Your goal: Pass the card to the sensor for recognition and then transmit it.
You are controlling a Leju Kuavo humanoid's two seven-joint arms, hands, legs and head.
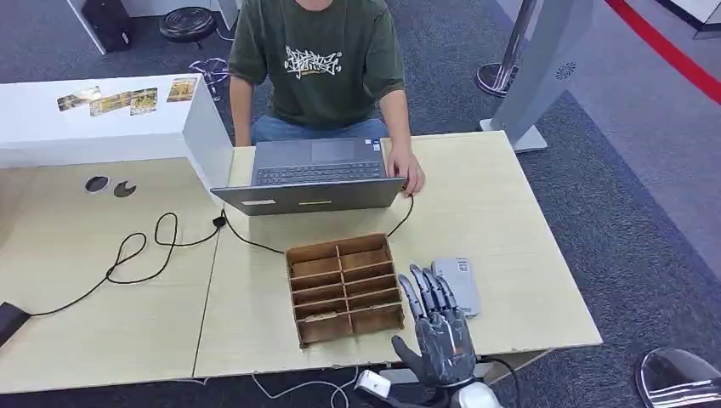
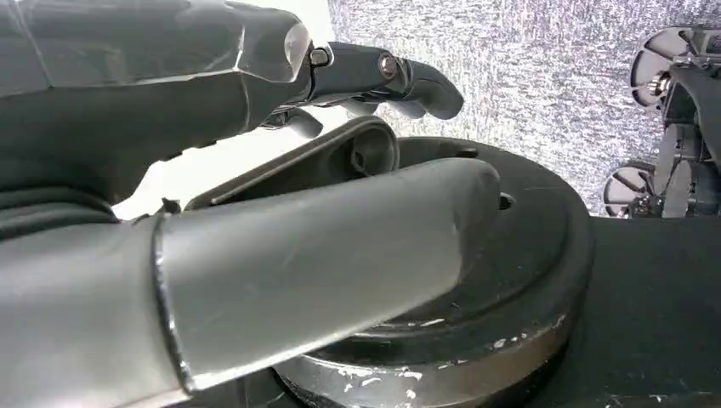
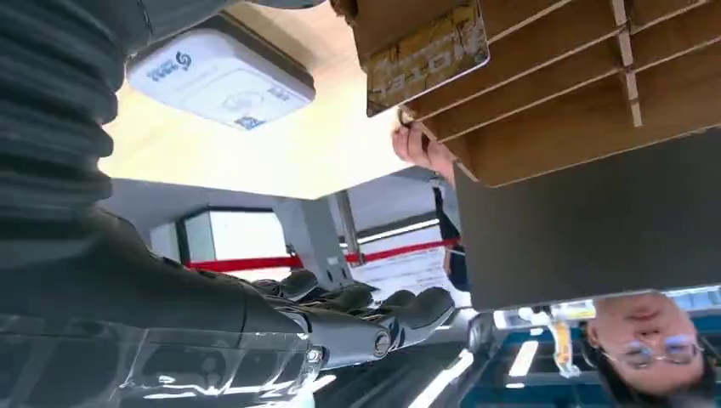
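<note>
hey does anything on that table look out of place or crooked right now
Nothing looks damaged or spilled. Two small things: the wooden divider box sits slightly skewed to the table edge, and a black cable loops loosely across the left side. The right hand hovers by the grey sensor, holding nothing.

I'm working in what looks like an office or demo hall: grey carpet (image 1: 612,204), light wooden tables (image 1: 502,221), and a person (image 1: 319,64) seated at a laptop (image 1: 310,174) across from me. A stanchion (image 1: 502,68) with a red barrier belt (image 1: 663,47) stands behind.
</note>
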